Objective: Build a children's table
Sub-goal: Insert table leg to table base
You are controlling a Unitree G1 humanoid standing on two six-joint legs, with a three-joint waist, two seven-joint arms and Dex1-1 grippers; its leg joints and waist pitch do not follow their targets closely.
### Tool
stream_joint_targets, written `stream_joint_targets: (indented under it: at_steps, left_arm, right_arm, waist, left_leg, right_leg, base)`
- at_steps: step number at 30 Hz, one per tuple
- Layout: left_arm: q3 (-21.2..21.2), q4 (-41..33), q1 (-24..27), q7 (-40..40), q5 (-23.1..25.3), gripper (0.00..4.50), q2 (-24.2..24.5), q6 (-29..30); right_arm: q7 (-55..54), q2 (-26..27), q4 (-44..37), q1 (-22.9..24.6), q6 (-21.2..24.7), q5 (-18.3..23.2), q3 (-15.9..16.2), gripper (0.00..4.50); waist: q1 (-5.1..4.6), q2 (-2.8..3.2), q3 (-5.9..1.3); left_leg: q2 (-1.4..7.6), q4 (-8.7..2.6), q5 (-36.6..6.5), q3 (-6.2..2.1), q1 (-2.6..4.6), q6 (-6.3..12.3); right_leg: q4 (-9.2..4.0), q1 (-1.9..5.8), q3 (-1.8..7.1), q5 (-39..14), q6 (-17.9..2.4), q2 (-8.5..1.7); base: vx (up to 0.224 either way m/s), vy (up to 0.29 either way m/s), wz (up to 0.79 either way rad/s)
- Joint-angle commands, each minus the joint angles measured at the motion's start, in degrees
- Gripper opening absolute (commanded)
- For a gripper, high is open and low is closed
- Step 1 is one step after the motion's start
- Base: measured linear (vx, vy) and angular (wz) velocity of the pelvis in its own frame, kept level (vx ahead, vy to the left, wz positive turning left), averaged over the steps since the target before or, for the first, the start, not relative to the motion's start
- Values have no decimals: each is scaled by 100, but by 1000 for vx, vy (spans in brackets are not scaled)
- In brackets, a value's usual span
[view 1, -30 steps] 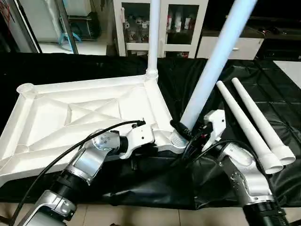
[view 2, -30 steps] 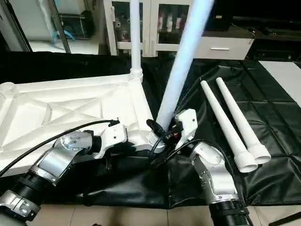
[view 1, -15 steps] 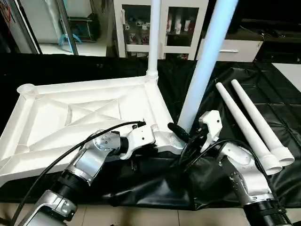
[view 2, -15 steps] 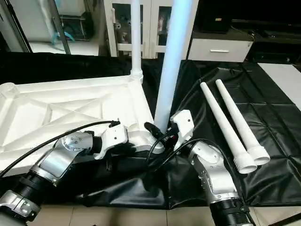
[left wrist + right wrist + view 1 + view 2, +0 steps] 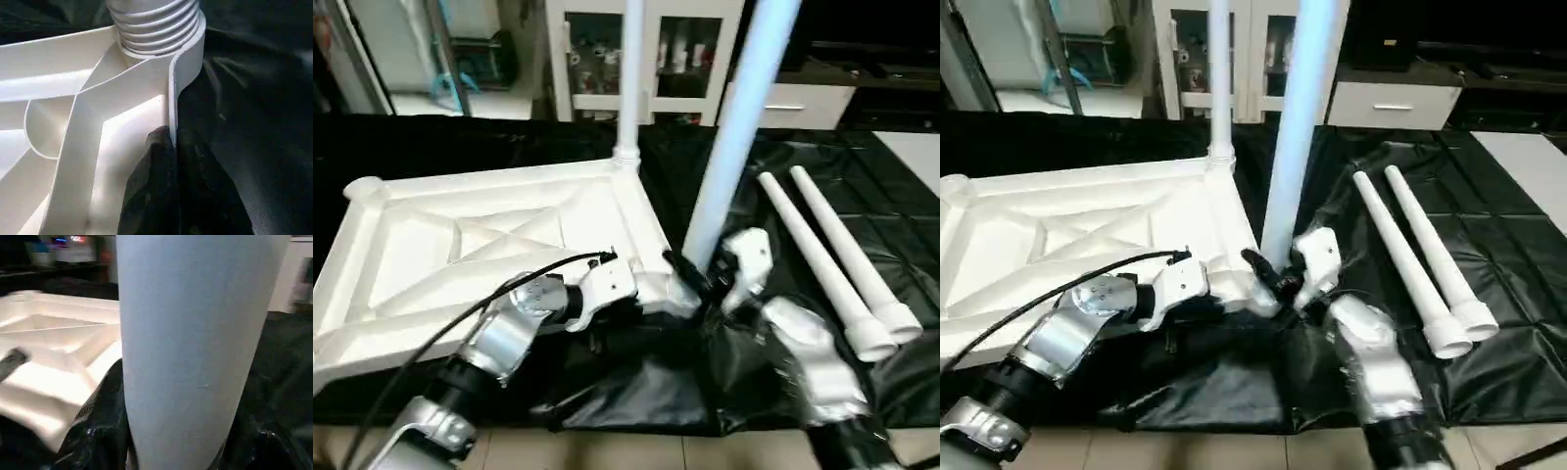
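The children's table top [image 5: 460, 235] lies white and upside down, its X-ribbed underside facing up. One white leg [image 5: 629, 78] stands upright in the far right corner socket. A second leg [image 5: 734, 127] stands almost upright, leaning slightly right, with its ribbed end in the near right corner socket [image 5: 154, 24]. My right gripper [image 5: 697, 279] is shut on this leg low down, and its black fingers [image 5: 100, 423] flank the tube [image 5: 195, 347]. My left gripper [image 5: 172, 139] is shut on the top's near rim beside that socket. Two loose legs [image 5: 818, 264] lie side by side to the right.
Everything rests on the black-draped work table [image 5: 460, 147], whose front edge runs just below my forearms, with tiled floor [image 5: 607, 450] beneath. A white glass-door cabinet [image 5: 578, 59] stands behind. A black cable [image 5: 509, 289] arcs over my left forearm.
The held leg has swung from a strong rightward lean to nearly upright over the near right socket, and my right gripper has moved with it. The left gripper has stayed clamped on the rim.
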Motion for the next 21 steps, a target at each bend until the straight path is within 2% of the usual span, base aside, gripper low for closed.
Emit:
stream_joint_targets:
  at_steps: [1,2,3,4,5,6,7,8,10,11,14,16,17,18,19,20,21]
  left_arm:
    - [242,197,-72,365,20,0,-42,124]
    - [285,310,-178,549,46,0,-149,174]
    - [371,545,-417,936,94,0,-374,250]
    - [371,545,-417,936,94,0,-374,250]
    - [412,746,-626,1229,136,0,-549,307]
    - [412,746,-626,1229,136,0,-549,307]
    - [416,809,-688,1307,150,0,-598,313]
    - [438,943,-816,1491,166,0,-710,362]
    - [477,1208,-1081,1894,219,0,-942,480]
    - [531,1332,-1200,2118,222,0,-1057,560]
    - [689,1716,-1538,2742,214,0,-1326,714]
    - [750,1826,-1645,2950,215,0,-1412,757]
    - [844,1928,-1774,3231,197,0,-1539,795]
    - [864,1944,-1805,3280,186,0,-1572,815]
    - [872,1975,-1835,3317,176,0,-1597,816]
    - [874,2001,-1852,3327,170,0,-1608,813]
    - [878,2041,-1869,3359,169,0,-1618,808]
  right_arm:
    - [-994,-144,899,90,373,-427,-531,187]
    - [-1317,-68,1064,-50,425,-445,-618,187]
    - [-1905,66,1406,-338,510,-467,-766,187]
    - [-1905,66,1406,-338,510,-467,-766,187]
    - [-2288,157,1678,-571,549,-458,-860,187]
    - [-2288,157,1678,-571,549,-458,-860,187]
    - [-2392,182,1760,-640,550,-451,-885,187]
    - [-2613,244,1953,-800,546,-428,-932,187]
    - [-3046,383,2332,-1134,519,-360,-1033,187]
    - [-3199,440,2483,-1276,513,-343,-1052,187]
    - [-3735,565,2946,-1680,397,-379,-1043,187]
    - [-3955,611,3105,-1821,320,-407,-1059,187]
    - [-4175,661,3322,-2014,209,-470,-1044,187]
    - [-4233,669,3381,-2066,166,-506,-1024,187]
    - [-4264,681,3462,-2127,135,-534,-1011,187]
    - [-4309,687,3519,-2166,122,-557,-1003,187]
    - [-4346,694,3591,-2207,83,-558,-1012,187]
  waist:
    - [-74,10,-143]
    - [-94,4,-149]
    - [-125,-26,-149]
    - [-125,-26,-149]
    - [-149,-6,-164]
    - [-167,-36,-178]
    - [-163,-17,-191]
    - [-167,-50,-226]
    - [-161,-33,-230]
    - [-146,-46,-255]
    - [-144,-53,-299]
    - [-118,-60,-332]
    - [-95,-69,-376]
    - [-91,-58,-394]
    - [-78,-72,-408]
    - [-62,-97,-402]
    - [-60,-128,-383]
  left_leg:
    - [232,-588,-2793,-185,65,-266]
    - [219,-583,-2841,-192,74,-276]
    - [213,-578,-2842,-187,82,-270]
    - [213,-578,-2842,-187,82,-270]
    - [207,-568,-2829,-193,93,-279]
    - [208,-569,-2753,-188,80,-259]
    - [216,-577,-2560,-188,52,-204]
    - [227,-576,-2242,-169,12,-145]
    - [212,-550,-1967,-125,13,-80]
    - [215,-532,-1707,-115,1,-34]
    - [199,-480,-1143,-91,-15,66]
    - [179,-418,-562,-70,-44,256]
    - [167,-365,-50,-65,-49,475]
    - [159,-341,199,-59,-40,579]
    - [139,-298,551,-52,-57,820]
    - [141,-275,676,-36,-59,1053]
    - [156,-277,608,-31,-67,1188]
  right_leg:
    - [-592,8,217,-3065,-598,-310]
    - [-605,-2,208,-3129,-560,-305]
    - [-617,-25,208,-3127,-565,-303]
    - [-617,-25,208,-3127,-565,-303]
    - [-617,-20,200,-3065,-586,-301]
    - [-611,-3,200,-2945,-602,-299]
    - [-596,26,208,-2634,-674,-307]
    - [-554,66,217,-2160,-762,-302]
    - [-511,53,230,-1743,-939,-289]
    - [-471,92,232,-1422,-1039,-298]
    - [-381,146,214,-722,-1213,-287]
    - [-304,193,218,21,-1345,-291]
    - [-223,225,212,697,-1469,-287]
    - [-191,216,210,999,-1550,-279]
    - [-151,221,199,1427,-1663,-271]
    - [-139,207,192,1548,-1753,-286]
    - [-158,210,185,1356,-1778,-298]
  base:
    - [0,0,0]
    - [0,0,0]
    - [0,0,0]
    - [0,0,0]
    - [0,0,0]
    - [0,0,0]
    - [0,0,0]
    - [0,0,0]
    - [0,0,0]
    - [0,0,0]
    - [0,0,0]
    - [28,-2,-1]
    - [55,-6,-1]
    - [55,-6,-1]
    - [0,0,0]
    - [0,0,0]
    - [0,0,0]
